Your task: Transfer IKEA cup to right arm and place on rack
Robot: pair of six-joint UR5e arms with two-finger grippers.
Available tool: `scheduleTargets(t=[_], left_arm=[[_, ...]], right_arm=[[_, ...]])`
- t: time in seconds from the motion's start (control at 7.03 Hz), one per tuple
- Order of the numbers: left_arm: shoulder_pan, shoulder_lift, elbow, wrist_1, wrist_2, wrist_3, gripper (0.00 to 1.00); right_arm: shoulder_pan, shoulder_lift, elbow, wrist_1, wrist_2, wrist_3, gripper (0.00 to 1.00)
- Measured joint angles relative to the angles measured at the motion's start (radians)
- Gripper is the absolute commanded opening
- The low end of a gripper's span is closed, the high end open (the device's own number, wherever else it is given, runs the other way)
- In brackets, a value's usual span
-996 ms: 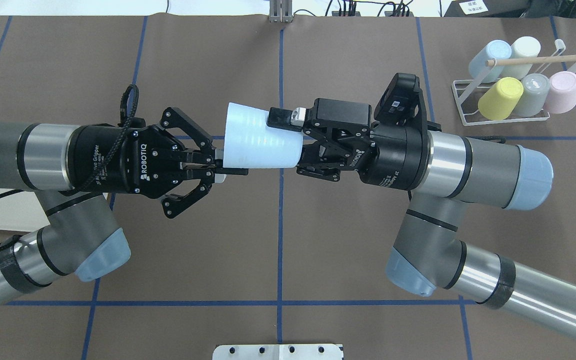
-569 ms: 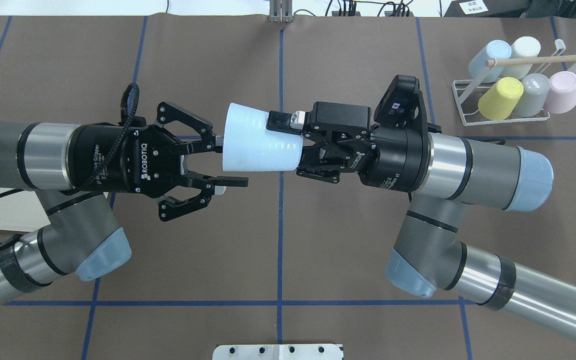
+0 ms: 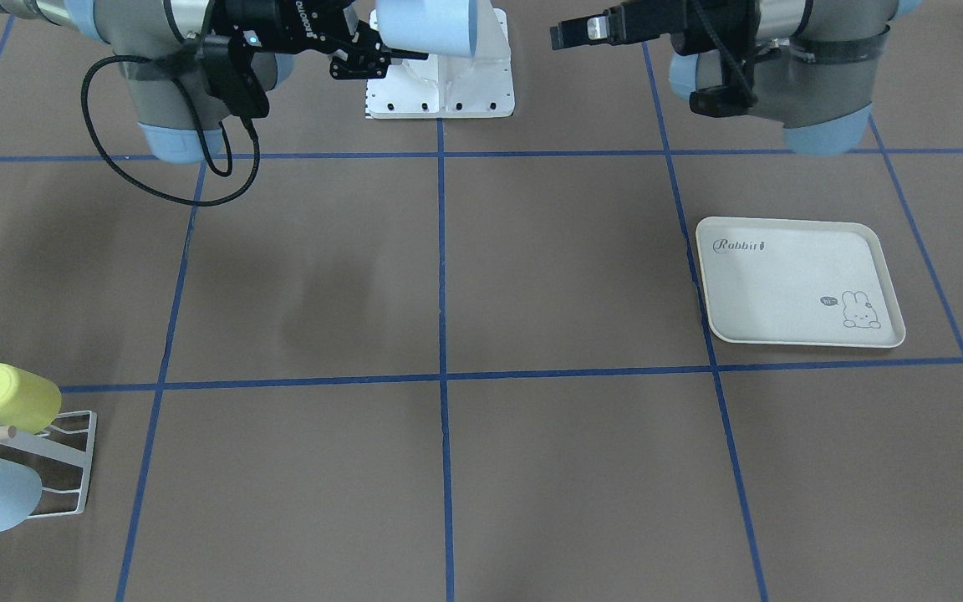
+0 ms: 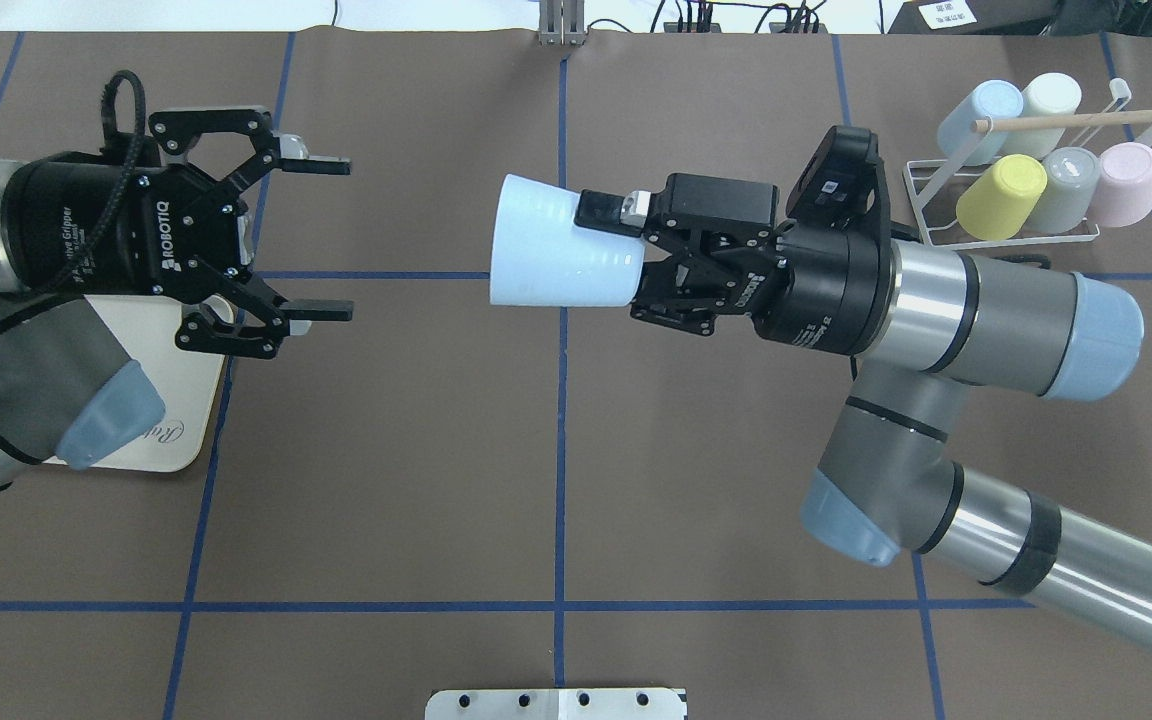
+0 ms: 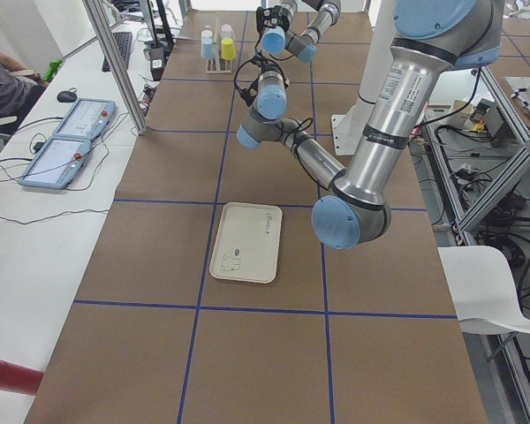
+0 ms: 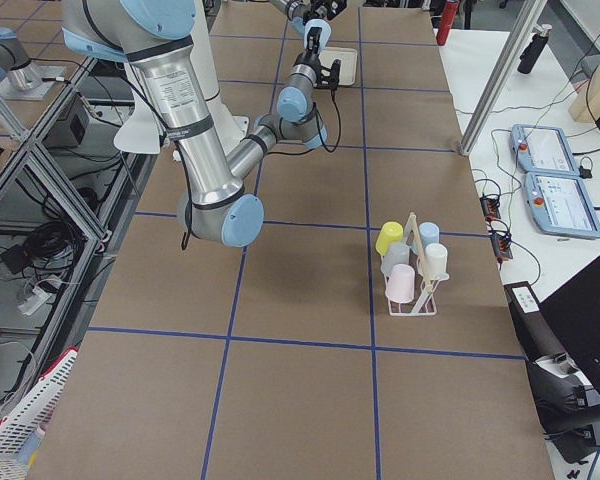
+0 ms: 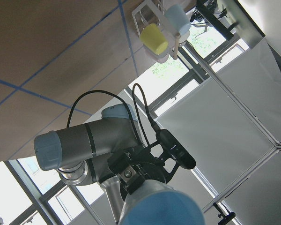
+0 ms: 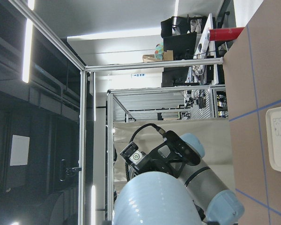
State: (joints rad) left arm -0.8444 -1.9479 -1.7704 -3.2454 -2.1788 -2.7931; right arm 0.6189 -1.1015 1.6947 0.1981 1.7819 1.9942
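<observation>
The IKEA cup [image 4: 556, 255] is pale blue and lies on its side in the air over the table's middle, its mouth toward the left arm. My right gripper [image 4: 608, 250] is shut on its base end, with one finger [image 4: 604, 212] on the outer wall. The cup fills the bottom of the right wrist view [image 8: 154, 199]. My left gripper [image 4: 331, 238] stands open and empty, well apart to the cup's left. The white wire rack [image 4: 921, 215] with its wooden dowel [image 4: 1076, 120] stands at the far right, behind the right wrist.
Several pastel cups sit on the rack, among them a yellow cup [image 4: 1004, 195] and a pink cup [image 4: 1124, 182]. A cream rabbit-print tray [image 3: 791, 284] lies under the left arm. Blue tape lines cross the brown table. The robot's base plate [image 3: 440, 92] is at the near edge.
My left gripper opened, let go of the cup's rim and drew back to the left. The right gripper kept the cup and shifted slightly right and away.
</observation>
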Motion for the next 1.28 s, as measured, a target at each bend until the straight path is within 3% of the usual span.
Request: scheduleTargets(t=[0.28, 0.71, 1.0, 1.28], left_arm=[[-0.086, 0.026, 0.007, 0.157, -0.122, 0.227, 1.0], [-0.22, 0.079, 0.007, 0.501, -0.196, 0.772, 1.0], [-0.281, 0.127, 0.005, 0.718, -0.158, 1.129, 1.0], [-0.298, 0.173, -0.002, 0.934, -0.021, 1.462, 1.0]], right_arm=[[0.149, -0.024, -0.107, -0.077, 0.156, -0.152, 0.06], [0.388, -0.034, -0.147, -0.399, 0.432, -0.498, 0.06], [0.557, -0.056, -0.14, -0.601, 0.555, -0.727, 0.06], [0.68, -0.082, -0.139, -0.859, 0.622, -1.08, 0.06]])
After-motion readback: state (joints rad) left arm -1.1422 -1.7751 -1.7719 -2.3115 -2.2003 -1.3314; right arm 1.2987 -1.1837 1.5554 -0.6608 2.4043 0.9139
